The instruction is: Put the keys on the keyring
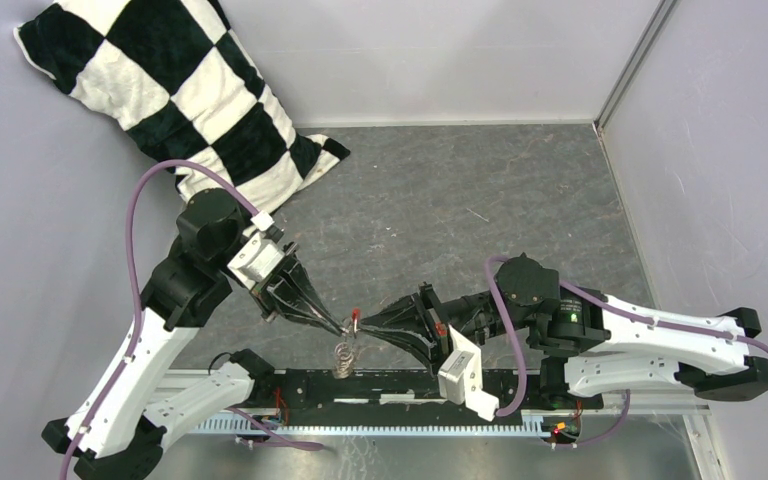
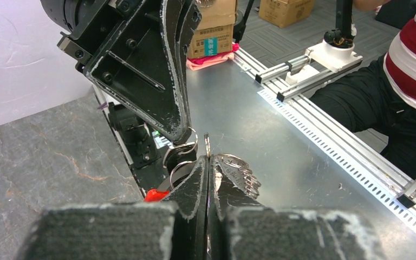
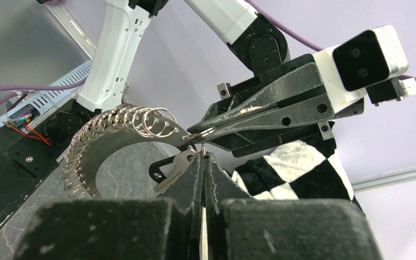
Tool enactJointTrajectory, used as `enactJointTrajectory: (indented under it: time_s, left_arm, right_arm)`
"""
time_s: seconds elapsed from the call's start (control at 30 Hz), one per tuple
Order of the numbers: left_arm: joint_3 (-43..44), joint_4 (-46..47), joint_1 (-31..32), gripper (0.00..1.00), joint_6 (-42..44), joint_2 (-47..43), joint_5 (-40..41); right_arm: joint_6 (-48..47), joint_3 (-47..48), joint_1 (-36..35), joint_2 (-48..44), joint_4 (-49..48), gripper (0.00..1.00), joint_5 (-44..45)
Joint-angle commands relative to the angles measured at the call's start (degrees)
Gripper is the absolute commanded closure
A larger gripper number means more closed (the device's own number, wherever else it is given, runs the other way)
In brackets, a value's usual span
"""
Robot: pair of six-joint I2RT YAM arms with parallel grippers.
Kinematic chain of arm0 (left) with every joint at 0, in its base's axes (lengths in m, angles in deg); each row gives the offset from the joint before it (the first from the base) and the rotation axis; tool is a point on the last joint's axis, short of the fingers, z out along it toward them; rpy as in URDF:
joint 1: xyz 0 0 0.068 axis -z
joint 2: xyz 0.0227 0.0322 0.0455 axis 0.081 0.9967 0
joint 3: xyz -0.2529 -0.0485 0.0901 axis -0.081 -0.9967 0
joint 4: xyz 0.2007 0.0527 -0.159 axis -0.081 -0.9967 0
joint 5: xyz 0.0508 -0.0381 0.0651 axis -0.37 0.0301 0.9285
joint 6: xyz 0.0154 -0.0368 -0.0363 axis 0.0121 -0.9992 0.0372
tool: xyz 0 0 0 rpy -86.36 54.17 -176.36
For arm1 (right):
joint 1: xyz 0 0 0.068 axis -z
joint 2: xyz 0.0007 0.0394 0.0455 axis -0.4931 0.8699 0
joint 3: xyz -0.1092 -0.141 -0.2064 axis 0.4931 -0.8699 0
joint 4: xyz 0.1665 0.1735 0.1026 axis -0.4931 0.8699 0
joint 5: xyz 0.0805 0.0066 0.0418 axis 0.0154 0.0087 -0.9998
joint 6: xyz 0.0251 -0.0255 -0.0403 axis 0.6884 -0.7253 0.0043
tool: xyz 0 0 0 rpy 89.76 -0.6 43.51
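Observation:
The keyring point(image 3: 114, 130) point(image 1: 343, 358) is a silvery loop strung with many small rings, and it hangs between my two grippers. Its red tag point(image 1: 357, 316) sits at the fingertips; it also shows in the left wrist view point(image 2: 154, 194). My left gripper point(image 2: 208, 158) is shut on a thin edge of the loop, with the small rings point(image 2: 244, 173) beside its fingers. My right gripper point(image 3: 202, 154) is shut on a thin metal sliver of the ring. A small silver key point(image 3: 174, 167) hangs beside its left finger, next to a black piece point(image 3: 158, 170). The two grippers' tips nearly touch.
A black-and-white checkered cloth point(image 1: 175, 95) lies at the back left. The black rail point(image 1: 390, 388) at the table's near edge is right below the hanging ring. Walls close the table on the left, back and right.

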Motion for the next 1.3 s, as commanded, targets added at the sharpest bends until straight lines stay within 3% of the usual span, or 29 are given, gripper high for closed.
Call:
enactJointTrajectory:
  time_s: [0.0, 1.27]
  left_arm:
    - [-0.12, 2.07, 0.22, 0.98, -2.56, -0.42, -4.9]
    - [-1.16, 4.4, 0.22, 0.98, -4.32, -0.85, -4.9]
  right_arm:
    - [-0.98, 1.98, -0.4, -1.88, -0.18, 0.99, 1.85]
    - [0.01, 3.39, -0.43, 0.01, -0.21, 0.99, -2.86]
